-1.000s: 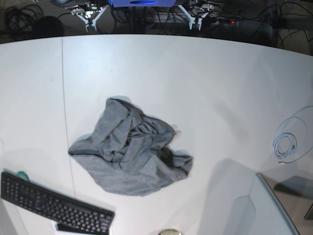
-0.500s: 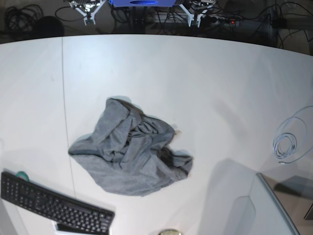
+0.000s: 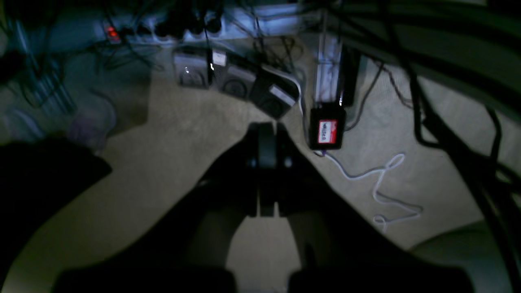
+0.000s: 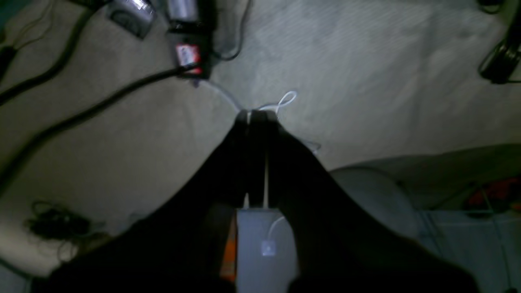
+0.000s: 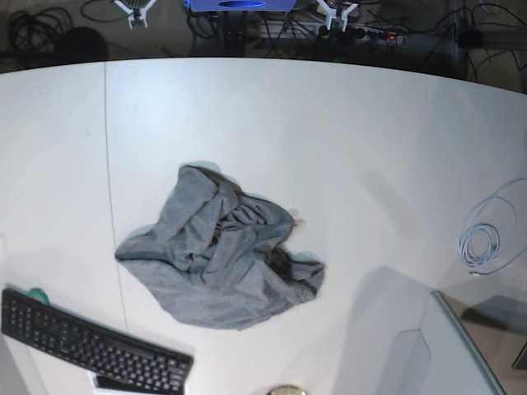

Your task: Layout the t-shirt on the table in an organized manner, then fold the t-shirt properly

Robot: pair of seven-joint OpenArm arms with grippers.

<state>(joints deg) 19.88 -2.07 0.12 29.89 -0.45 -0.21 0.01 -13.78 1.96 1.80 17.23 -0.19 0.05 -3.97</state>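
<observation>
Two clenched, empty claws, left gripper and right gripper, hang far behind the crumpled t-shirt; a blind single-layer pinch risks worsening tangles.

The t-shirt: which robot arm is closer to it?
Neither clearly. The t-shirt lies crumpled mid-table; the right gripper and left gripper are both beyond the table's far edge, about equally far.

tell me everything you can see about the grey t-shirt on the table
The heather-grey soft knit t-shirt lies crumpled in a loose heap, not spread out, on the large smooth white table, left of centre in the base view. Deep folds and dark creases run through its middle; sleeves and neck cannot be told apart. Only the tabletop touches it; the thin dark seam line passes by its left tip.
</observation>
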